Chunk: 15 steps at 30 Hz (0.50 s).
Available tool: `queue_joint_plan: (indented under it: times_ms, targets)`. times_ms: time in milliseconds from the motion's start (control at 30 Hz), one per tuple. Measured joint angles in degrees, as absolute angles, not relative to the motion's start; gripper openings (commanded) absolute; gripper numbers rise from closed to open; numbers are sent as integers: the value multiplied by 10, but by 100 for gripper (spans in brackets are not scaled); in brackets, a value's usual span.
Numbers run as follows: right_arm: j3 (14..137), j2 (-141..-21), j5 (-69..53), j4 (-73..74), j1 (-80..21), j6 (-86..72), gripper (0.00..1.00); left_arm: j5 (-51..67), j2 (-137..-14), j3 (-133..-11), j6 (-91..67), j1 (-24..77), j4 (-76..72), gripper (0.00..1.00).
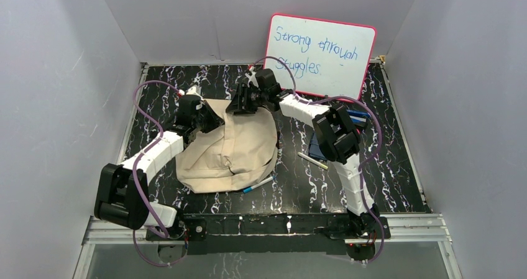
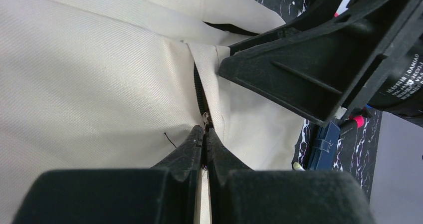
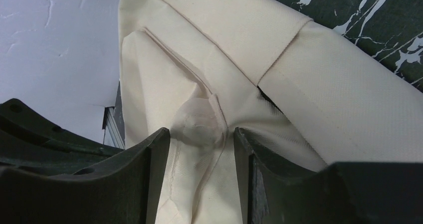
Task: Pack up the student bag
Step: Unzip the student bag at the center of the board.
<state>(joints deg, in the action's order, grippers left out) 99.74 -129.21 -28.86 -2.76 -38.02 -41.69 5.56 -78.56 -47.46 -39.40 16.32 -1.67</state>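
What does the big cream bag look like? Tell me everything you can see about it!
The soft cream canvas backpack lies slumped and wrinkled on the black marbled table, left of centre. It looks like woven cloth with stitched seams, and a dark zipper runs down it. The left gripper is pinched shut at the zipper's end. The right gripper straddles a bunched fold of cloth at the bag's far end, jaws apart.

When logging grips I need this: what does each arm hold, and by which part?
Left fingers pinch the student bag at its zipper. Right fingers straddle a bunched fabric fold; hold unclear.
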Motion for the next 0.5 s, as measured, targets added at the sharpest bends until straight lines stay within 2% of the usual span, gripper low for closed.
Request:
queue_joint_plan:
  times_ms: [267,500]
  targets:
    - [1004,-1308,-287,-27,-380,-418,0,56,-785,-472,-386,163,-15,0]
    - [1004,-1308,-281,-32,-380,-425,0,58,-766,-447,-386,163,-12,0]
